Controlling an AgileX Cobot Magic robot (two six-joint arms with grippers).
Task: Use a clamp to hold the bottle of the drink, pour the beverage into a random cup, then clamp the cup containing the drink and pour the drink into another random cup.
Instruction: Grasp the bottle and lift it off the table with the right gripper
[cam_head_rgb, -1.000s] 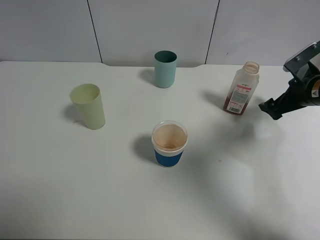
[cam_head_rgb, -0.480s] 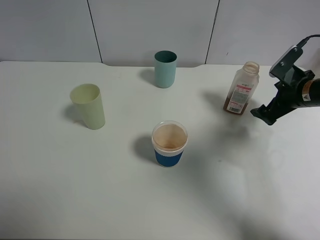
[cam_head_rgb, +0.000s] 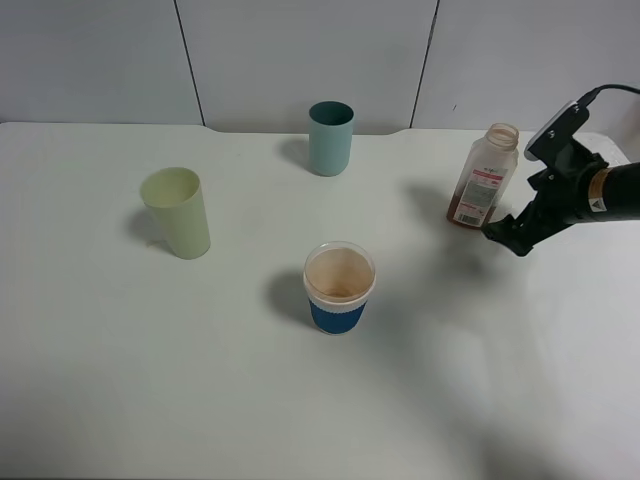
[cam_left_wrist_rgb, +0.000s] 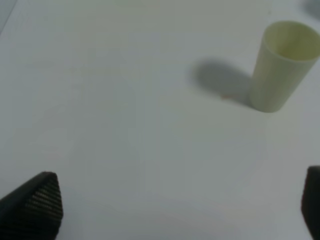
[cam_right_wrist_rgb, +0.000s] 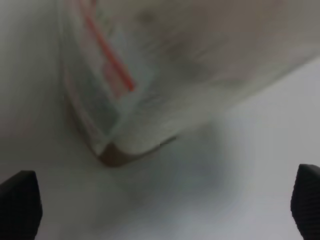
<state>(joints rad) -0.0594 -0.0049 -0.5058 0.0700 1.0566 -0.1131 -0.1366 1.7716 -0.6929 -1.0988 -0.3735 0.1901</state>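
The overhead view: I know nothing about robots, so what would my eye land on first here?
Probably the black right gripper, open, close beside a capless, brown-stained bottle on the right. Next, the blue-sleeved cup at mid-table holding a little brown drink; a pale yellow-green tumbler stands left, a teal tumbler at the back.

**Smooth plastics, matt tabletop (cam_head_rgb: 120, 390)**

The bottle (cam_head_rgb: 482, 182) is translucent plastic, labelled. The pale yellow-green tumbler (cam_head_rgb: 178, 215) and teal tumbler (cam_head_rgb: 330, 140) look opaque, smooth, satin plastic. The short cup (cam_head_rgb: 339, 292) has a clear plastic rim above a matt blue sleeve.
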